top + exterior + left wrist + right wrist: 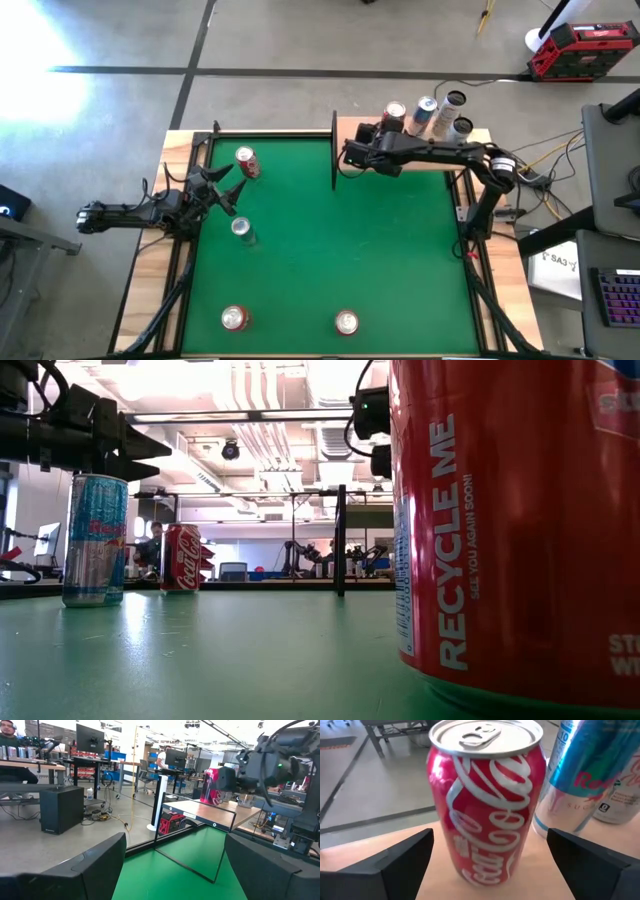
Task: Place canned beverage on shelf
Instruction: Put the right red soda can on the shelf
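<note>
Cans crowd the shelf (440,150) at the far right corner of the counter (330,250): a red cola can (487,800) stands upright on the light wood, with a blue-and-silver can (590,775) just beside it and two more cans behind. The right claw (490,855) is at the shelf with its fingers spread wide apart on either side of the cola can, not touching it. The left claw (222,187) hangs over the counter's left edge, well apart from the shelf, its fingers also spread and holding nothing. On the green felt, a red can (246,162) stands nearer the shelf than a slim silver can (242,230) just past the left claw. Two red cans (234,318) (346,322) stand by the near edge, farthest from the shelf.
</note>
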Robot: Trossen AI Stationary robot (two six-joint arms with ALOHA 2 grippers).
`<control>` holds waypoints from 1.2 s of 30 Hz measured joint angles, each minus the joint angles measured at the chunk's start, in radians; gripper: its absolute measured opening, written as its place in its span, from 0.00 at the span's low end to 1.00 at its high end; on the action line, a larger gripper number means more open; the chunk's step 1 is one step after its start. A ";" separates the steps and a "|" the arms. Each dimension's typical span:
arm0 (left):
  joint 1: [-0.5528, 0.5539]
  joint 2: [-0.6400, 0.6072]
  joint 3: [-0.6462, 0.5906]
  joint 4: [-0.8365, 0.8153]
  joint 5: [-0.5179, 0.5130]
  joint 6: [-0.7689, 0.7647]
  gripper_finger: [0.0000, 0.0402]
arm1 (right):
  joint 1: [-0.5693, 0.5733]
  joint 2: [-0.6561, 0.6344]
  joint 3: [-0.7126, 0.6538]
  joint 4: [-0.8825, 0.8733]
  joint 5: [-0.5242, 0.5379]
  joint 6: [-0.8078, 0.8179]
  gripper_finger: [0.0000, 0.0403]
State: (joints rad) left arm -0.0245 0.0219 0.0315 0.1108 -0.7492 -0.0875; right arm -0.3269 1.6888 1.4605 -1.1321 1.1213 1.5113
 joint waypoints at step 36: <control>0.000 0.000 0.000 0.000 0.000 0.000 0.81 | 0.735 -0.097 0.006 -0.215 -0.823 0.298 0.95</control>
State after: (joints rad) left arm -0.0245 0.0216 0.0315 0.1108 -0.7490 -0.0878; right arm 0.4079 1.5913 1.4666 -1.3468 0.2982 1.8090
